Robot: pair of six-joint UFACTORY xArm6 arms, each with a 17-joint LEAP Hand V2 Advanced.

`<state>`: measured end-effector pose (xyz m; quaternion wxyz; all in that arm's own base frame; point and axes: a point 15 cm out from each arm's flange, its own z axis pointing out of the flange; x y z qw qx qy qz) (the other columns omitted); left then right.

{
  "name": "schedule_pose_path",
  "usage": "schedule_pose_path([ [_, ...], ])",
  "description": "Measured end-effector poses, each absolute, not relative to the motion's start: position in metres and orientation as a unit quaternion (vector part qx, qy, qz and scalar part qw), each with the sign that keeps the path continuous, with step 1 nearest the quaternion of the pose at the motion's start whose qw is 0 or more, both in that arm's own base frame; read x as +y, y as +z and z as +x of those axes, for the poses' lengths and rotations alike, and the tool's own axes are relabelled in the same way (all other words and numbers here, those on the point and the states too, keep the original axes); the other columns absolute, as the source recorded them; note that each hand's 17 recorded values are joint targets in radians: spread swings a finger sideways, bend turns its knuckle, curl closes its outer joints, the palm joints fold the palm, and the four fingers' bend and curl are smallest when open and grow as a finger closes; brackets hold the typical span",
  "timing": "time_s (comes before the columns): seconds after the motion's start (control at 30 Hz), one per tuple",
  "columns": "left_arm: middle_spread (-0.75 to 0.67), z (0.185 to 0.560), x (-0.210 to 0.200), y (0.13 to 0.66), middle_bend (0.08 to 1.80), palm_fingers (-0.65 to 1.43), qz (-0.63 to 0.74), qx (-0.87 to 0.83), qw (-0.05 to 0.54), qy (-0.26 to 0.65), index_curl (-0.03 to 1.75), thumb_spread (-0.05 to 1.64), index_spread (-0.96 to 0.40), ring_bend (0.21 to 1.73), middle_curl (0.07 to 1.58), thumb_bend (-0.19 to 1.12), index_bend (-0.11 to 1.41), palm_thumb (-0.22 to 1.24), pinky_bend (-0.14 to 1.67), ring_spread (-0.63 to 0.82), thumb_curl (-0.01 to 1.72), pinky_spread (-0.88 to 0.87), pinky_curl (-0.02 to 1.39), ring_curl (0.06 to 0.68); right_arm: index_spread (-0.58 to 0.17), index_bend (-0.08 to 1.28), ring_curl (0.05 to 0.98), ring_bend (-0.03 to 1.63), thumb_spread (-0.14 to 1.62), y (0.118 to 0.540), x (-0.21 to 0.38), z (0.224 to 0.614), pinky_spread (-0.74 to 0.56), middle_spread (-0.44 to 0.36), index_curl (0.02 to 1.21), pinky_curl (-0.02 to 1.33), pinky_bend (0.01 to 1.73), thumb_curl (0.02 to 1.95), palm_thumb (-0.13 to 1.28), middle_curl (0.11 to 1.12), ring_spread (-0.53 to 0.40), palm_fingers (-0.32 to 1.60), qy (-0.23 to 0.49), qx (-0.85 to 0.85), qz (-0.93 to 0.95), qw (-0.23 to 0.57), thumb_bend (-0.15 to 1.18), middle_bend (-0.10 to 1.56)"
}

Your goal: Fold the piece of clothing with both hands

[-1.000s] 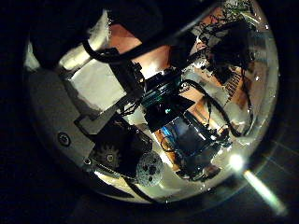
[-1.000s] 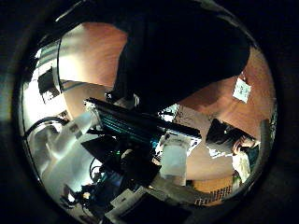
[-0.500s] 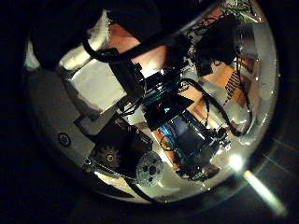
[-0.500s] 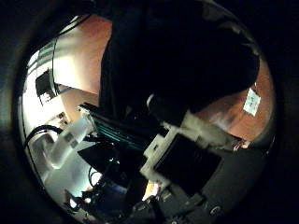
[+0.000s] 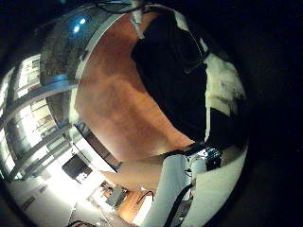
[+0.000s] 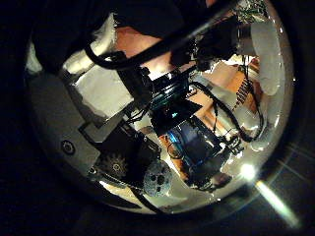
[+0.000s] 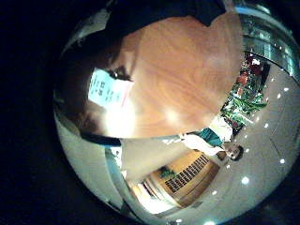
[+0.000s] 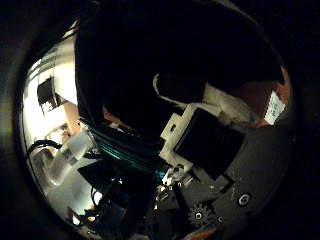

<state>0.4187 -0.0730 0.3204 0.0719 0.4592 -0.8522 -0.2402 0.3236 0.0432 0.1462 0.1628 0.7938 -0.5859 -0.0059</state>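
wooden table (image 5: 114, 104) | dark garment (image 5: 175, 71) spread, close under right palm

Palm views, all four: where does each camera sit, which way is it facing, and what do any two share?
Left little finger side: on the left palm, facing the table and the garment; part of the left hand shows at the edge.
Left thumb side: same palm; that hand's own parts fill it, with the table glimpsed behind.
Right little finger side: on the right palm, facing mostly table and a label.
Right thumb side: same palm, close over the garment, with the right hand in front.
Shared: both right views show the label.
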Motion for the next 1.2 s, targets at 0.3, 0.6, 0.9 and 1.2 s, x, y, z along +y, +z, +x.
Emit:
schedule_pose_path([
  [0.3, -0.57, 0.399, -0.07, 0.318, 1.05, 1.04, 0.454, -0.853, 0.09, -0.243, 1.35, 1.04, -0.73, 1.48, 1.04, -0.01, 0.5, 0.74, 1.08, -0.39, 0.68, -0.66, 1.08, 0.554, -0.433, 0.96, 0.688, 1.39, 1.22, 0.207, 0.008, 0.328, -0.19, -0.264, 0.91, 0.61, 1.42, 0.44, 0.91, 0.99, -0.225, 1.09, 0.023, -0.621, 0.776, 0.11, 0.0, 1.15],
  [0.6, -0.57, 0.36, -0.069, 0.321, 1.03, 1.03, 0.447, -0.856, 0.119, -0.23, 1.37, 1.07, -0.73, 1.48, 1.05, -0.03, 0.46, 0.64, 1.05, -0.39, 0.63, -0.67, 1.09, 0.556, -0.389, 0.97, 0.71, 1.42, 1.25, 0.287, 0.016, 0.314, -0.18, -0.215, 0.98, 0.68, 1.4, 0.46, 0.93, 0.97, -0.214, 1.08, 0.013, -0.629, 0.775, 0.059, -0.01, 1.21],
  [0.9, -0.56, 0.354, -0.044, 0.337, 1.01, 1.06, 0.486, -0.843, 0.112, -0.203, 1.37, 1.1, -0.73, 1.46, 1.05, -0.02, 0.45, 0.61, 1.03, -0.39, 0.58, -0.68, 1.09, 0.552, -0.366, 0.98, 0.718, 1.42, 1.24, 0.378, 0.022, 0.371, -0.18, -0.188, 1.02, 0.74, 1.36, 0.48, 0.95, 0.94, -0.209, 1.08, 0.053, -0.636, 0.77, 0.009, -0.01, 1.24],
  [1.2, -0.56, 0.394, -0.006, 0.282, 0.99, 1.06, 0.528, -0.807, 0.144, -0.223, 1.37, 1.11, -0.72, 1.44, 1.05, -0.02, 0.45, 0.6, 1.0, -0.39, 0.54, -0.7, 1.1, 0.551, -0.348, 0.97, 0.722, 1.42, 1.23, 0.321, 0.036, 0.473, -0.19, -0.174, 1.05, 0.79, 1.33, 0.49, 0.92, 0.92, -0.208, 1.08, 0.009, -0.635, 0.77, 0.063, -0.02, 1.26],
])
